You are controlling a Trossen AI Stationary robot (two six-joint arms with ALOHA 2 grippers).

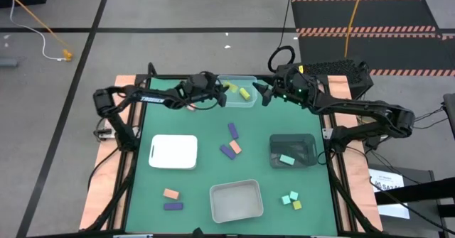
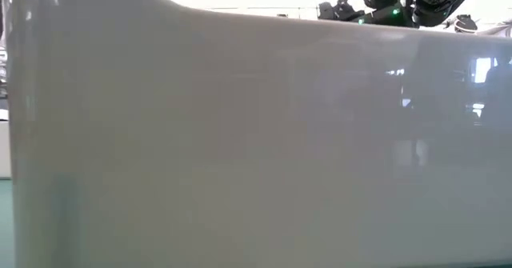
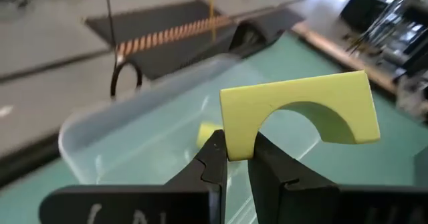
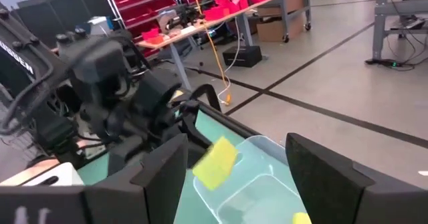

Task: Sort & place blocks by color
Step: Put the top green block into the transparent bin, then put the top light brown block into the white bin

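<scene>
My left jaws [image 3: 231, 158] are pinched on a yellow arch block [image 3: 297, 114], carried over the near rim of the clear tray [image 1: 238, 92] at the counter's far edge, where one yellow piece already lies; the step in hand is the drop; next I must centre over the tray and release; my right jaws [image 1: 263, 92] hang wide and empty just beside the tray.

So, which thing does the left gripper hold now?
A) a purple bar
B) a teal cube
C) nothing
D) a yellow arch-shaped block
D: in the left wrist view the left gripper is shut on one leg of the yellow arch-shaped block, above the clear tray.
</scene>
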